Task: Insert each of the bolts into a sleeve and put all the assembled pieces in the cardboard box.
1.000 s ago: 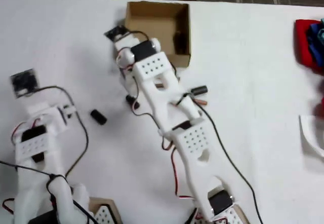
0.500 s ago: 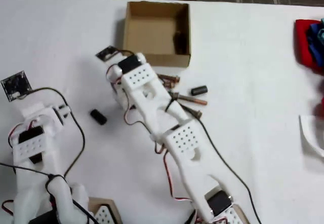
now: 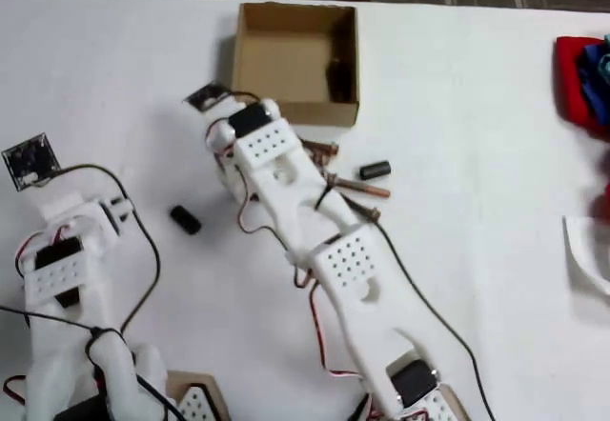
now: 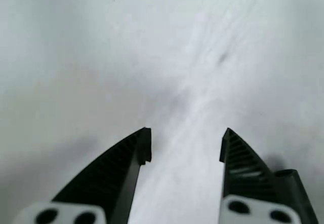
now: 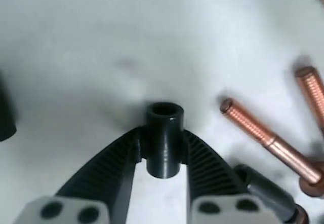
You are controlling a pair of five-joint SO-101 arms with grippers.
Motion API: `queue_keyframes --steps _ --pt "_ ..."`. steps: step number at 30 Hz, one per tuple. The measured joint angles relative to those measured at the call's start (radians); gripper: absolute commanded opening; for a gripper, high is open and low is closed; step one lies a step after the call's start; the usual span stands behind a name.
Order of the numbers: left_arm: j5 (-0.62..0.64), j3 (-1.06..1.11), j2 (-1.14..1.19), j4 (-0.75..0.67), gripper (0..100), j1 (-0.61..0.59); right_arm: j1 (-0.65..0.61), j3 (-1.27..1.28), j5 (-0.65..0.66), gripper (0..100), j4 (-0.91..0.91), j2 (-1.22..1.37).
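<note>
My right gripper (image 5: 162, 150) is pinching a black sleeve (image 5: 164, 120) upright between its jaws, hollow end up. I can't tell whether it rests on the white table (image 5: 76, 41) or hangs just above it. My left gripper (image 4: 185, 145) has its jaws spread with nothing between them, over bare table well apart from the cardboard box (image 3: 305, 111). Two copper bolts (image 5: 263, 138) lie near the held sleeve without touching it, just in front of the box. A second sleeve (image 3: 376, 170) lies near the box's front corner. A third sleeve (image 3: 184, 219) lies farther from the box, between my arms. A dark piece (image 3: 335, 76) stands against a side wall inside the box, possibly an assembled one.
</note>
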Motion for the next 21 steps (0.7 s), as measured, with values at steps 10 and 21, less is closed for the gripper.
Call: queue_keyframes --steps 10,21 --pt "-0.064 0.0 0.0 0.003 24 0.049 0.115 -0.153 0.005 2.1 0.091 -0.121" --pt "-0.336 -0.356 0.173 0.351 24 0.354 0.465 0.365 0.005 2.1 0.094 -0.815"
